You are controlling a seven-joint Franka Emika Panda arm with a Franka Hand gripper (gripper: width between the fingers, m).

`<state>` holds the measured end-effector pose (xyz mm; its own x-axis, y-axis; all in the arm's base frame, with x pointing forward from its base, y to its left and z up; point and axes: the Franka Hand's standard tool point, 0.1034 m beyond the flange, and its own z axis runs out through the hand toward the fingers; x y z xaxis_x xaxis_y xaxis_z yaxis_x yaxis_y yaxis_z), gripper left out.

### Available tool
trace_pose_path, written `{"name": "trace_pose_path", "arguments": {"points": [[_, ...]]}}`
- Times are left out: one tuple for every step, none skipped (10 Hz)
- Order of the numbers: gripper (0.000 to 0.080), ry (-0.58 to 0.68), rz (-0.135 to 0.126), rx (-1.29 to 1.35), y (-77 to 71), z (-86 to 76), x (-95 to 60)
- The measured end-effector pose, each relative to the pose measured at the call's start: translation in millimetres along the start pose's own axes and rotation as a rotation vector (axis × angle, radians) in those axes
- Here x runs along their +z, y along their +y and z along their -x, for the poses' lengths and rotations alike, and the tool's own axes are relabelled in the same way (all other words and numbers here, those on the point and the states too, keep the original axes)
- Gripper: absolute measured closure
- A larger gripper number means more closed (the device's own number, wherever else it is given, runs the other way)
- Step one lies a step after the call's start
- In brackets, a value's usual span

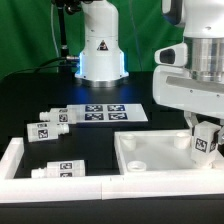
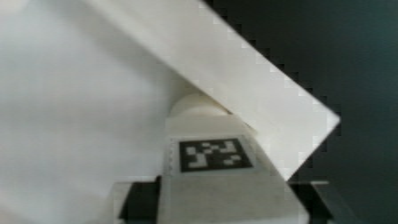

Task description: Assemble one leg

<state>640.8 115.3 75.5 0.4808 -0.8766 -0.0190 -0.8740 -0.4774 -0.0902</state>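
The leg (image 1: 205, 143) was pinched between the fingers (image 2: 139, 198) and held at the panel (image 1: 148, 158) corner just below them, presumably for screwing in.

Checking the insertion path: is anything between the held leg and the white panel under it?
Nothing visible does. The gripper holds the leg at the panel's corner at the exterior view's right; the other legs lie well aside.
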Motion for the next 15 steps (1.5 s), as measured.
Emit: {"name": "trace_pose_path", "arguments": {"points": [[0.0509, -0.013, -0.006, 0.137, -0.4, 0.7, 0.1], [0.0509, -0.031, -0.016, 0.267, -0.8, -0.6, -0.2], [0.0509, -0.040, -0.051, 0.426, -0.1, -3.9, 0.6], [0.0509, -0.035, -0.065, 0.423, 1.4, -3.4, 0.6], [0.0497, -0.035, -0.065, 0.399, 1.3, -3.1, 0.6], [0.0497, -0.025, -0.053, 0.288, 2.5, -2.9, 1.3], [0.0251, -0.020, -0.021, 0.061, 4.7, -0.5, 2.4], [0.0251, -0.022, -0.017, -0.154, 5.6, -3.4, 2.5], [0.0172, -0.033, -0.009, -0.298, 9.2, -4.0, 3.7], [0.0172, -0.020, -0.020, -0.361, 9.6, -1.3, 4.9], [0.0155, -0.018, -0.018, -0.424, 10.1, -3.0, 5.2], [0.0155, -0.018, -0.019, -0.453, 10.5, -4.2, 5.3], [0.0151, -0.005, -0.007, -0.598, 10.6, -5.3, 4.6], [0.0151, 0.018, 0.014, -0.783, 8.2, -4.8, 2.5], [0.0151, 0.040, 0.037, -0.967, 2.6, 1.7, -0.3]]}}
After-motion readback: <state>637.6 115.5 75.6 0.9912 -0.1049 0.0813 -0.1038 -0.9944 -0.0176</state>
